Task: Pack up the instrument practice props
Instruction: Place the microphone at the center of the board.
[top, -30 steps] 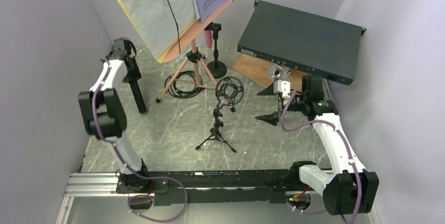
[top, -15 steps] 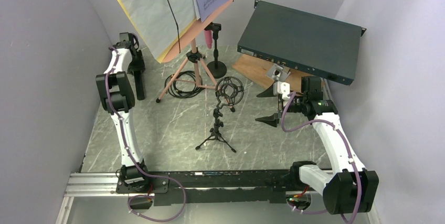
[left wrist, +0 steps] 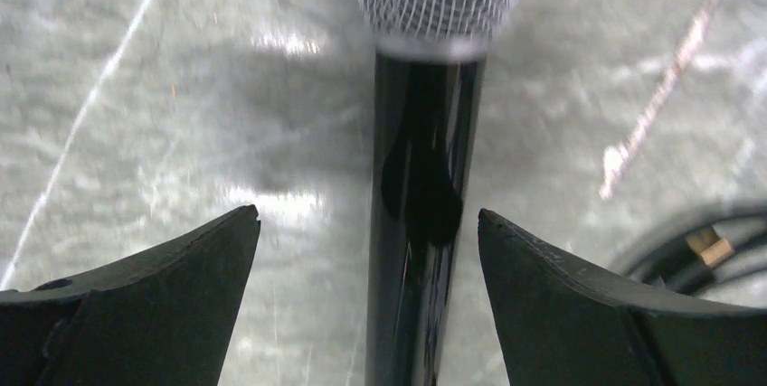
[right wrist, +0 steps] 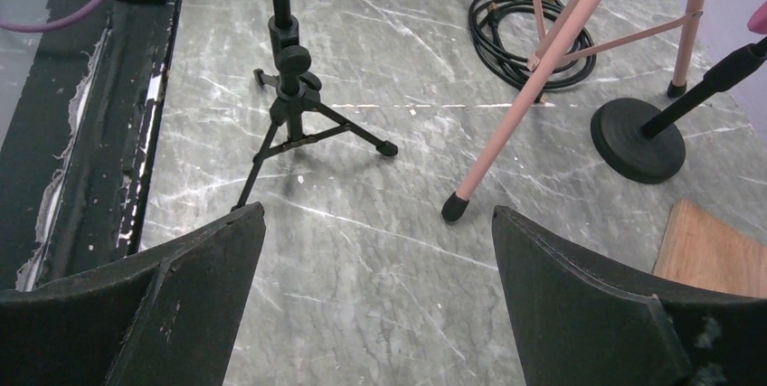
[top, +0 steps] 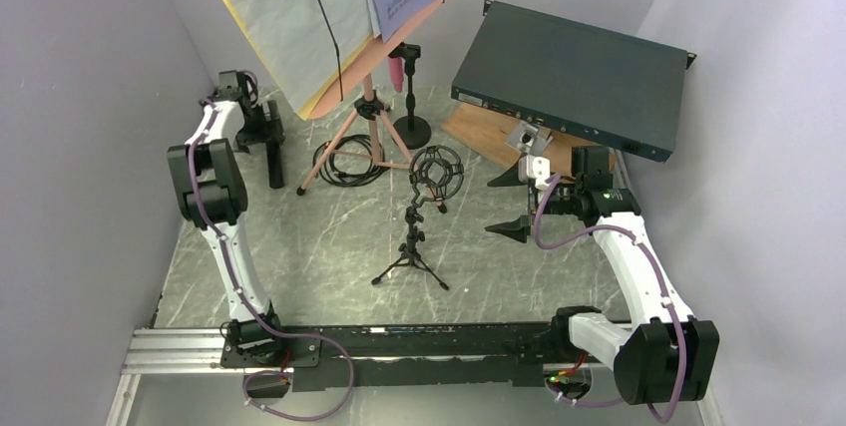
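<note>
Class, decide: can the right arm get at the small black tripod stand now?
Probably yes. The right end effector is open and faces the black tripod stand across the tabletop; nothing stands between them.

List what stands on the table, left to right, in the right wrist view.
Black tabletop tripod stand → nearest pink tripod foot → round black stand base → wooden board.
</note>
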Controlling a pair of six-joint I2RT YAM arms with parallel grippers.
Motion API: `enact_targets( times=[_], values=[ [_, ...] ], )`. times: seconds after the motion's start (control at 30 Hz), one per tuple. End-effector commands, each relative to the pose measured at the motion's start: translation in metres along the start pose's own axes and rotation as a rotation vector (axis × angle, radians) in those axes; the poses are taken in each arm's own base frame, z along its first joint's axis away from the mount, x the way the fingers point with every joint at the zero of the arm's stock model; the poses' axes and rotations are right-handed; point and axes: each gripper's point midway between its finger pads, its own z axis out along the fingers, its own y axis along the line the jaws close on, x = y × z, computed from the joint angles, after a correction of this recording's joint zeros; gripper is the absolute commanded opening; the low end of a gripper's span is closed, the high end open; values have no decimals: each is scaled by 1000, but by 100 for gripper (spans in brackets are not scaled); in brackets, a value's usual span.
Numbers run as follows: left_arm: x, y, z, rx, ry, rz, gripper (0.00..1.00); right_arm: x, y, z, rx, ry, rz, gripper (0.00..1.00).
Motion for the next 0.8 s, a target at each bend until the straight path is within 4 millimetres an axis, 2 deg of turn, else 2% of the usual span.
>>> enact_targets(
  times=[0.0, 0.03, 0.17, 0.37, 0.5, 0.67, 0.77],
  values=[
    [-30, -21, -61, 133, -164, -23, 96, -15, -4, -1, -6, -33, -75, 99],
    [-20, -23, -61, 147, -146, -26, 96, -15, -4, -1, -7, -33, -77, 99],
    [-3, -33, -73, 210, -134, -29, 96, -15, -4, -2, -5, -31, -75, 99],
    [7, -54, -117, 337, -162, -59, 97, -16, -3, -3, 5, -28, -85, 99],
    [43, -69, -149, 445, -169, -90, 98, -14, -3, -3, 7, -21, -84, 99],
    [79, -92, -210, 626, -226, -161, 99, -13, -1, -3, 0, -13, -78, 99],
    [106, -95, -229, 673, -249, -230, 100, -13, -2, -4, 3, -11, -77, 99]
  ],
)
